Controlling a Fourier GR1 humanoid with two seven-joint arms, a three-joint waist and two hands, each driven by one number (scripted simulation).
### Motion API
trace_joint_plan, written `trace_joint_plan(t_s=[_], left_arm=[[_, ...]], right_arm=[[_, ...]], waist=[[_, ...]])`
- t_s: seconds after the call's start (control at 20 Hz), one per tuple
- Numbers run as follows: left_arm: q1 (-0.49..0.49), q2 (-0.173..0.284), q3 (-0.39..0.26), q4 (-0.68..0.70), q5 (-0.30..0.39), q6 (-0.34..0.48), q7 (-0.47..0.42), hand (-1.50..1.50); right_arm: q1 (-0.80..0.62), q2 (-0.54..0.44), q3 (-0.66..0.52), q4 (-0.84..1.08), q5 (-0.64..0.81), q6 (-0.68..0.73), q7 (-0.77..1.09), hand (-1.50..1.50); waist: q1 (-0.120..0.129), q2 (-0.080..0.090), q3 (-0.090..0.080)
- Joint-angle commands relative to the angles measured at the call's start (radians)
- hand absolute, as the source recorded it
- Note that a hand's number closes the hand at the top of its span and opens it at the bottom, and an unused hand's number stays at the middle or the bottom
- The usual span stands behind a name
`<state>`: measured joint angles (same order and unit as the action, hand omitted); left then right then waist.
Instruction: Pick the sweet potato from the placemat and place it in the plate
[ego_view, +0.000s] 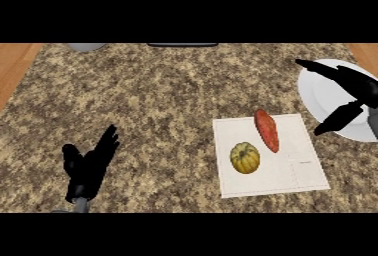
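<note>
Sweet potato (266, 130) is lying on the placemat (269, 156), long axis running near-to-far, just left of the plate (316, 87). I'm seeing the right hand (353, 95) hovering over the plate, spread open, holding nothing, nearest. Left hand (90, 165) is resting open, well apart.

The placemat (269, 155) lies on the counter (170, 100), right of centre. 2 items rest on it: the sweet potato (266, 130) at the far edge, lengthwise front to back, and a squash (245, 158) just left of and nearer than it, apart from it. The plate (325, 95) sits at the right edge, behind and right of the placemat. The right hand (353, 95) is over the plate. The left hand (90, 165) is at the near left, well apart from the placemat.
</note>
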<state>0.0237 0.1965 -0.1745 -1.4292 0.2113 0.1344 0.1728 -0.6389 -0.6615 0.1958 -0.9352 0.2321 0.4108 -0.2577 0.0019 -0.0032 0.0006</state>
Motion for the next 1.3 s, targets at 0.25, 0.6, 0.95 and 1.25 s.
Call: trace_joint_plan(t_s=[0.25, 0.6, 0.95, 1.25], left_arm=[[-0.029, -0.022, 0.011, -0.058, -0.022, 0.009, 0.091, 0.00], [0.042, -0.048, 0.014, -0.036, -0.060, -0.013, 0.016, 0.00], [-0.028, -0.064, 0.061, 0.046, -0.059, -0.049, 0.019, 0.00], [-0.032, -0.087, 0.048, -0.025, -0.078, -0.028, 0.096, 0.00]], right_arm=[[0.066, 0.081, 0.011, -0.099, 0.122, -0.004, 0.153, -1.50], [0.132, 0.190, 0.003, -0.197, 0.171, 0.038, 0.239, -1.50], [0.189, 0.212, -0.006, -0.216, 0.302, -0.008, 0.185, -1.50], [0.175, 0.255, -0.005, -0.123, 0.411, -0.074, 0.183, -1.50]], waist=[[0.000, 0.002, -0.001], [0.000, 0.002, -0.001], [-0.001, 0.003, -0.001], [0.003, 0.004, 0.000]])
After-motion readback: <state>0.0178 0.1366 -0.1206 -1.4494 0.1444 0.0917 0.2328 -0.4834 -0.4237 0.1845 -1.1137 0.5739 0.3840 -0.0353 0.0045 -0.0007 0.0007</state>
